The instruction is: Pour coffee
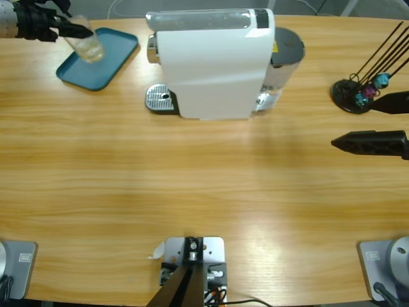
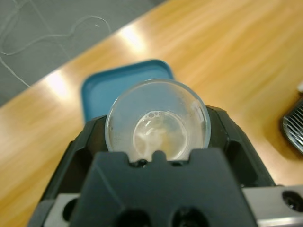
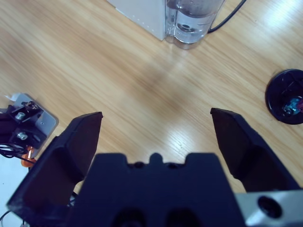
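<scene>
A clear glass (image 2: 156, 124) sits between my left gripper's (image 1: 75, 31) jaws, which are shut on it. At its bottom lies a thin pale layer of coffee (image 2: 160, 136) with a few bubbles. In the high view the glass (image 1: 87, 45) hangs tilted over the back end of a blue tray (image 1: 112, 61) at the table's far left. The white coffee machine (image 1: 214, 64) stands at the back middle, its metal drip grate (image 1: 160, 99) bare. My right gripper (image 1: 353, 123) hovers open at the right edge, nothing between its jaws.
A black capsule stand (image 1: 358, 93) with thin rods and a few coloured capsules stands at the back right, close to the right gripper. The machine's clear water tank (image 3: 191, 19) faces that side. Bare wood lies under my right gripper (image 3: 156, 123).
</scene>
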